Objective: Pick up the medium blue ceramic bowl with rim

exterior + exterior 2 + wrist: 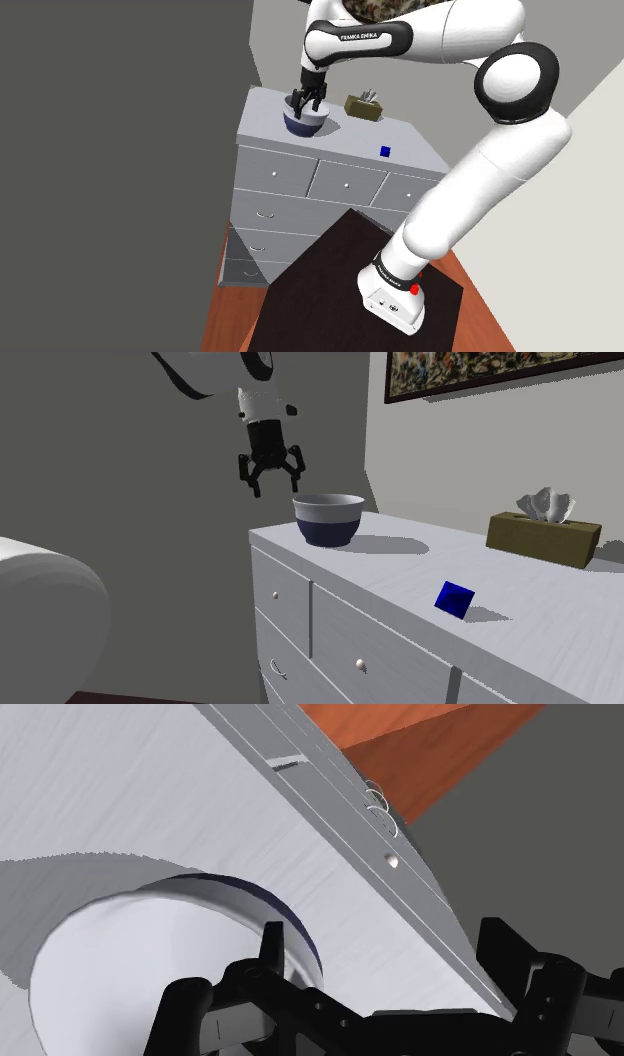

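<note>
grey walls, red-brown floor point(228, 322). pale grey dresser point(335, 148) w/ small round knobs on its drawers stood against the wall. dark box stand point(320, 285) sat in front of it, by the shoulder view's lower right.

bowl point(305, 122) point(328, 519) point(140, 964) sat on the dresser top near the corner at the shoulder view's far left, close to the top's front edge. it was upright, mouth pointing straight up. round, so no long axis to note. upper band and inside looked pale grey-white, lower body dark navy, w/ a plain rim.

gripper point(307, 104) point(276, 487) point(385, 954) pointed down, hanging just above the bowl. fingers point(268, 949) were spread apart, nothing between them. in the wrist view one finger lay over the bowl's rim and the other past the dresser's front edge. in the second exterior view the tips were above rim height and apart from the bowl.

writing: "franka emika" in white on the dark band of the arm point(362, 37).

others on top: olive tissue box point(364, 106) point(543, 537) w/ white tissue sticking up, near the wall. small blue cube point(385, 151) point(455, 599) sat tilted, near the front edge, well apart from the bowl. framed picture point(480, 372) hung on the wall above the tissue box.
</note>
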Tool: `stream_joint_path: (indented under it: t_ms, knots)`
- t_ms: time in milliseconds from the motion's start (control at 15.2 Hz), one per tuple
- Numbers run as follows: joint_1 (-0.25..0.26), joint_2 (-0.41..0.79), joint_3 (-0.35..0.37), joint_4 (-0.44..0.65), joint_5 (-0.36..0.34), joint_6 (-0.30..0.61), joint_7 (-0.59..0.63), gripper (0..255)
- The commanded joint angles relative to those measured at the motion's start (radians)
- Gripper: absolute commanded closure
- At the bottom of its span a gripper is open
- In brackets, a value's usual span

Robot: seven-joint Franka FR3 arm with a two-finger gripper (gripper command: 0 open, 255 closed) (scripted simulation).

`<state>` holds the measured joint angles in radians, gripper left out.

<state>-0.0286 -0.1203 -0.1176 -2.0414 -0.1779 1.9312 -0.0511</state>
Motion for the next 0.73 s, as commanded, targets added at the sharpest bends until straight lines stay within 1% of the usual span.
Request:
stream_joint_path:
  t_ms: [0, 330, 660]
  knots:
    - [-0.003, 0.073, -0.002, 0.070, -0.015, 0.012, -0.002, 0]
    - [-0.013, 0.252, -0.012, 0.260, -0.045, 0.023, -0.014, 0]
    - [-0.014, 0.265, -0.013, 0.210, -0.049, 0.085, -0.001, 0]
